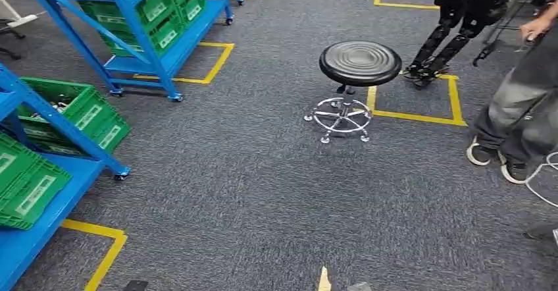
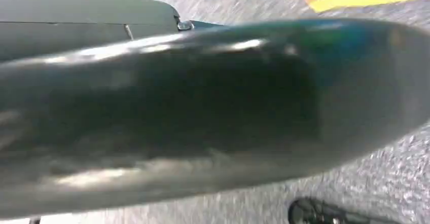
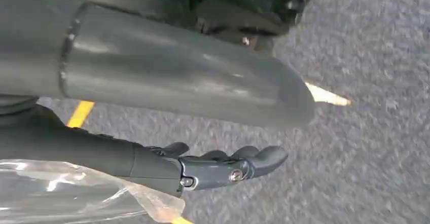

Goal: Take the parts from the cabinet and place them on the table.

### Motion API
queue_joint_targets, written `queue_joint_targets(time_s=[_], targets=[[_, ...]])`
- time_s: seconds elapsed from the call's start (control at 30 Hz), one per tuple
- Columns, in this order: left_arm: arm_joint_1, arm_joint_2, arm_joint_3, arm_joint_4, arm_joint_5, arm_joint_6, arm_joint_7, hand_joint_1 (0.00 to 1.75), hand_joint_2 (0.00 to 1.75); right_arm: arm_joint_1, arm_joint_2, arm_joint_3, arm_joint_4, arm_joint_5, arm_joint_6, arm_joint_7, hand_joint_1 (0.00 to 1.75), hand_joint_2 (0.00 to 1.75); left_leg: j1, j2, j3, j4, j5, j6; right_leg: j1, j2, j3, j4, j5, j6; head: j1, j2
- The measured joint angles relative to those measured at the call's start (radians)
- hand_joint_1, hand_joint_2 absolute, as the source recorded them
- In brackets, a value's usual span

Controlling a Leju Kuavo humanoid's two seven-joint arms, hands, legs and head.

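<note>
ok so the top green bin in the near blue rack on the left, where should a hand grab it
By the top rim of its labelled wall, coming from the open carpet side. The green bin has its top open, so that rim looks free. The blue rack has a slanted brace crossing the bin's lower left, so a reach from there would likely be blocked.

Glossy black stool seat (image 1: 360,62), chrome base; rough grey carpet (image 1: 250,192)
</note>
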Motion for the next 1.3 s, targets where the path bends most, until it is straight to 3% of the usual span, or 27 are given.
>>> queue_joint_targets(time_s=[0.03, 0.07, 0.13, 0.17, 0.2, 0.23, 0.3, 0.33, 0.37, 0.5, 0.57, 0.6, 0.67, 0.7, 0.73, 0.8, 0.83, 0.87, 0.97, 1.0, 1.03, 1.07, 1.1, 1.17, 1.2, 1.23, 1.3], targets=[[0.002, -0.003, 0.001, 0.0, -0.006, -0.001, -0.002, 0.0, 0.0, 0.0, 0.0, 0.001, 0.0, -0.002, -0.011, -0.003, 0.0, 0.0, -0.006, 0.063, -0.007, 0.019, -0.015, -0.004, 0.001, -0.013, 0.003, -0.003, 0.001, -0.003, -0.005, 0.0], [0.0, -0.002, 0.001, 0.0, -0.01, -0.001, -0.002, 0.0, 0.0, 0.0, 0.0, 0.001, 0.0, -0.008, -0.021, -0.006, 0.0, 0.0, -0.006, 0.104, -0.031, 0.071, -0.049, -0.008, 0.004, -0.03, 0.005, -0.004, -0.001, -0.01, -0.012, 0.0], [-0.006, 0.0, 0.007, 0.0, -0.006, -0.013, 0.001, 0.0, 0.0, 0.005, 0.0, 0.0, 0.0, -0.012, -0.025, -0.006, 0.0, 0.0, -0.002, 0.126, -0.101, 0.224, -0.12, -0.014, 0.009, -0.069, 0.007, -0.004, -0.006, -0.017, -0.01, 0.0], [-0.004, 0.0, 0.014, 0.0, -0.005, -0.013, -0.005, 0.0, 0.0, 0.005, 0.0, 0.0, 0.0, -0.004, -0.024, -0.005, 0.0, 0.0, 0.0, 0.129, -0.128, 0.285, -0.137, -0.016, 0.01, -0.087, 0.008, -0.003, -0.008, -0.018, -0.01, 0.0], [0.0, 0.0, 0.018, 0.0, -0.004, -0.006, -0.009, 0.0, 0.0, 0.004, 0.0, 0.002, 0.0, 0.006, -0.024, -0.002, 0.0, 0.0, 0.002, 0.13, -0.13, 0.292, -0.13, -0.018, 0.01, -0.098, 0.009, -0.003, -0.01, -0.018, -0.011, 0.0], [0.005, 0.0, 0.022, 0.0, -0.004, 0.003, -0.014, 0.0, 0.0, 0.003, 0.0, 0.009, 0.0, 0.019, -0.024, 0.002, 0.0, 0.0, 0.002, 0.131, -0.11, 0.256, -0.097, -0.018, 0.01, -0.113, 0.012, -0.003, -0.012, -0.018, -0.01, 0.0], [0.006, 0.001, 0.027, 0.0, -0.004, 0.011, -0.016, 0.0, 0.0, 0.003, 0.002, 0.02, 0.0, 0.028, -0.024, 0.005, 0.0, 0.0, 0.001, 0.154, -0.029, 0.096, -0.013, -0.012, 0.01, -0.138, 0.021, -0.003, -0.018, -0.014, -0.011, 0.0], [0.005, 0.001, 0.029, 0.0, -0.004, 0.012, -0.017, 0.0, 0.0, 0.003, 0.002, 0.022, 0.0, 0.029, -0.024, 0.005, 0.0, 0.0, -0.005, 0.208, 0.007, 0.021, 0.005, -0.006, 0.012, -0.149, 0.026, -0.004, -0.022, -0.01, -0.011, 0.0], [0.0, 0.001, 0.029, 0.0, -0.004, 0.013, -0.017, 0.0, 0.0, 0.002, 0.003, 0.023, 0.0, 0.029, -0.024, 0.005, 0.0, 0.0, -0.022, 0.247, 0.016, 0.001, -0.009, -0.001, 0.022, -0.161, 0.026, 0.001, -0.028, -0.001, -0.011, 0.0], [0.004, 0.001, 0.032, 0.0, -0.004, 0.014, -0.017, 0.0, 0.0, -0.004, 0.003, 0.031, 0.001, 0.03, -0.024, 0.006, 0.0, 0.0, -0.019, 0.197, 0.013, -0.006, -0.008, 0.021, 0.021, -0.207, 0.042, -0.006, -0.039, 0.019, -0.009, 0.0], [0.003, 0.0, 0.037, 0.0, -0.003, 0.014, -0.016, 0.0, 0.0, -0.005, 0.005, 0.033, 0.001, 0.026, -0.024, -0.003, 0.0, 0.0, -0.011, 0.175, 0.018, -0.013, -0.002, 0.033, 0.014, -0.102, 0.012, 0.053, -0.08, 0.028, 0.0, 0.0], [-0.002, 0.0, 0.039, 0.0, -0.002, 0.012, -0.014, 0.0, 0.0, -0.004, 0.005, 0.034, 0.001, 0.017, -0.025, -0.018, 0.0, 0.0, -0.01, 0.159, 0.015, -0.013, -0.001, 0.038, 0.013, -0.077, -0.03, 0.136, -0.118, 0.03, 0.003, 0.0], [-0.005, -0.003, 0.041, 0.0, -0.005, 0.007, 0.009, 0.0, 0.0, 0.0, 0.004, 0.032, 0.001, -0.002, -0.028, -0.051, 0.0, 0.0, -0.01, 0.128, 0.014, -0.012, -0.001, 0.041, 0.012, -0.063, -0.111, 0.284, -0.169, 0.032, 0.003, 0.0], [-0.003, -0.006, 0.042, 0.0, -0.008, 0.003, 0.024, 0.0, 0.0, 0.0, 0.004, 0.032, 0.001, 0.0, -0.029, -0.052, 0.0, 0.0, -0.01, 0.113, 0.015, -0.011, -0.001, 0.041, 0.012, -0.062, -0.132, 0.307, -0.161, 0.033, 0.004, 0.0], [-0.001, -0.009, 0.043, 0.0, -0.01, 0.0, 0.032, 0.0, 0.0, -0.001, 0.004, 0.032, 0.001, 0.004, -0.029, -0.05, 0.0, 0.0, -0.01, 0.1, 0.017, -0.011, -0.001, 0.04, 0.012, -0.061, -0.129, 0.285, -0.129, 0.032, 0.003, 0.0], [0.002, -0.018, 0.043, 0.0, -0.021, -0.004, 0.036, 0.0, 0.0, -0.004, 0.004, 0.032, 0.001, 0.006, -0.029, -0.031, 0.0, 0.0, -0.008, 0.07, 0.019, -0.008, -0.003, 0.037, 0.009, -0.047, -0.072, 0.139, -0.03, 0.03, 0.004, 0.0], [0.001, -0.024, 0.043, 0.0, -0.031, -0.008, 0.032, 0.0, 0.0, -0.004, 0.004, 0.032, 0.001, 0.001, -0.029, -0.027, 0.0, 0.0, -0.006, 0.057, 0.019, -0.006, -0.005, 0.033, 0.005, -0.009, -0.038, 0.056, 0.011, 0.03, 0.004, 0.0], [-0.001, -0.024, 0.043, 0.0, -0.04, -0.01, 0.027, 0.0, 0.0, -0.004, 0.004, 0.032, 0.001, -0.005, -0.029, -0.027, 0.0, 0.0, -0.011, 0.045, 0.014, 0.001, -0.007, 0.025, 0.0, 0.045, -0.026, 0.026, -0.004, 0.028, 0.005, 0.0], [0.001, -0.02, 0.042, 0.0, -0.05, -0.002, 0.016, 0.0, 0.0, -0.002, 0.003, 0.032, 0.001, -0.01, -0.027, -0.022, 0.0, 0.0, 0.001, 0.011, 0.001, -0.002, 0.002, 0.005, 0.008, 0.02, -0.013, 0.017, -0.006, 0.011, 0.003, 0.0], [0.003, -0.019, 0.042, 0.0, -0.05, -0.001, 0.016, 0.0, 0.0, -0.001, 0.003, 0.031, 0.001, -0.014, -0.027, -0.011, 0.0, 0.0, 0.001, -0.001, -0.002, -0.001, 0.003, -0.001, 0.004, 0.008, -0.011, 0.011, -0.001, 0.003, 0.003, 0.0], [0.005, -0.017, 0.042, 0.0, -0.054, 0.003, 0.016, 0.0, 0.0, -0.002, 0.002, 0.03, 0.001, -0.01, -0.024, 0.009, 0.0, 0.0, 0.0, 0.02, -0.003, 0.009, -0.006, -0.003, 0.0, -0.009, -0.007, 0.007, 0.002, -0.002, 0.002, 0.0], [0.004, -0.019, 0.042, 0.0, -0.065, 0.014, 0.016, 0.0, 0.0, -0.001, 0.001, 0.029, 0.001, -0.008, -0.021, 0.024, 0.0, 0.0, -0.004, 0.07, -0.016, 0.039, -0.029, -0.009, 0.001, -0.018, -0.004, 0.006, 0.001, -0.005, -0.007, 0.0], [-0.001, -0.019, 0.042, 0.0, -0.081, 0.027, 0.02, 0.0, 0.0, 0.002, 0.001, 0.029, 0.001, -0.01, -0.021, 0.035, 0.0, 0.0, -0.004, 0.1, -0.046, 0.104, -0.066, -0.013, 0.004, -0.036, -0.003, 0.006, -0.002, -0.012, -0.011, 0.0], [-0.01, -0.019, 0.026, 0.0, -0.112, 0.035, 0.024, 0.0, 0.0, 0.01, -0.002, 0.026, 0.001, -0.027, -0.021, 0.031, 0.0, 0.0, -0.001, 0.124, -0.117, 0.257, -0.13, -0.018, 0.008, -0.076, -0.001, 0.006, -0.007, -0.017, -0.01, 0.0], [-0.01, -0.019, 0.022, 0.0, -0.113, 0.035, 0.024, 0.0, 0.0, 0.01, -0.003, 0.022, 0.001, -0.028, -0.022, 0.025, 0.0, 0.0, 0.0, 0.129, -0.13, 0.288, -0.133, -0.019, 0.008, -0.09, 0.0, 0.006, -0.009, -0.017, -0.01, 0.0], [-0.008, -0.019, 0.019, 0.0, -0.117, 0.035, 0.024, 0.0, 0.0, 0.009, -0.004, 0.019, 0.001, -0.026, -0.022, 0.024, 0.0, 0.0, 0.001, 0.131, -0.122, 0.277, -0.115, -0.019, 0.009, -0.102, 0.002, 0.006, -0.011, -0.018, -0.01, 0.0], [-0.005, -0.017, 0.018, 0.0, -0.121, 0.035, 0.019, 0.0, 0.0, 0.008, -0.003, 0.019, 0.001, -0.025, -0.021, 0.022, 0.0, 0.0, 0.0, 0.143, -0.056, 0.147, -0.035, -0.013, 0.01, -0.125, 0.009, 0.006, -0.016, -0.015, -0.01, 0.0]])
